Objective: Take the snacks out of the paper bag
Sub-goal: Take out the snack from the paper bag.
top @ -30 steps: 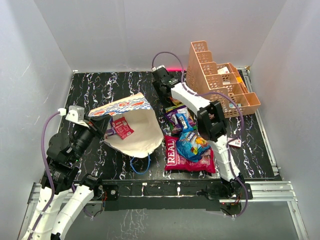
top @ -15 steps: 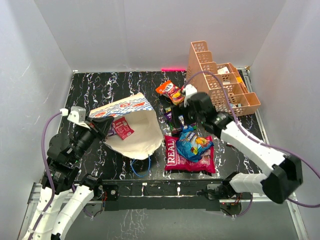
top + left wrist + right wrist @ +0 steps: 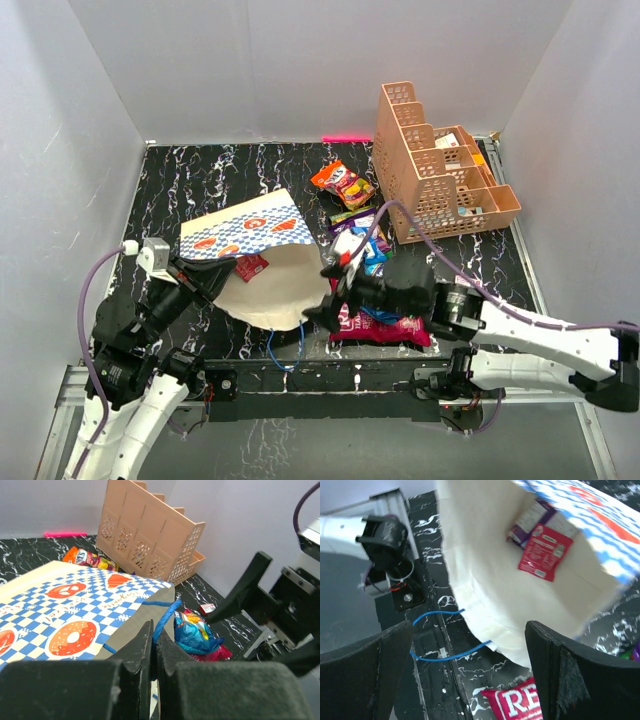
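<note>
I have the paper bag (image 3: 262, 290) on its side at centre left of the top view, white mouth facing the front. My left gripper (image 3: 155, 640) is clamped on its rim by the blue cord handle (image 3: 165, 617), which I judge props the mouth up. My right gripper (image 3: 326, 295) hangs there, jaws wide apart and empty. The red "REAL" bag (image 3: 390, 330) and orange packet (image 3: 343, 183) lie outside, to the right. A glossy purple packet (image 3: 530, 517) sits deep inside.
</note>
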Motion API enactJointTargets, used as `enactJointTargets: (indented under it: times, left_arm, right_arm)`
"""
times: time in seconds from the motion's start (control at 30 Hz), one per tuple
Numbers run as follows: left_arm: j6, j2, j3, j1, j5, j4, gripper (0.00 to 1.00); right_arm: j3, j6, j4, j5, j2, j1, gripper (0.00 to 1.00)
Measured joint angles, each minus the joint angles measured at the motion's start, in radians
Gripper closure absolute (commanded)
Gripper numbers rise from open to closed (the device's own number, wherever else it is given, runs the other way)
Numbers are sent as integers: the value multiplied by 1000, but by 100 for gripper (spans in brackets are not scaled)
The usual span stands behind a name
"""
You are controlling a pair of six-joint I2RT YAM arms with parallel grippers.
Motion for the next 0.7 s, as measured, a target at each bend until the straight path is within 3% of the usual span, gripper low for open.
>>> enactJointTargets:
  times: [0.17,0.27,0.43,0.7]
  left_arm:
    - [-19,-11,-23,0,27,-23,100]
    - [-19,-14,-24,0,40,-32,100]
    - [-11,-27,-23,0,56,-68,100]
    - [-23,-129,-24,0,49,-135,100]
  right_arm:
    - [-22,-141,116,110,105,234,2]
    - [-22,-278,176,156,211,301,1]
    - [-26,-489,298,270,381,312,1]
    - [-5,-588,469,348,655,223,27]
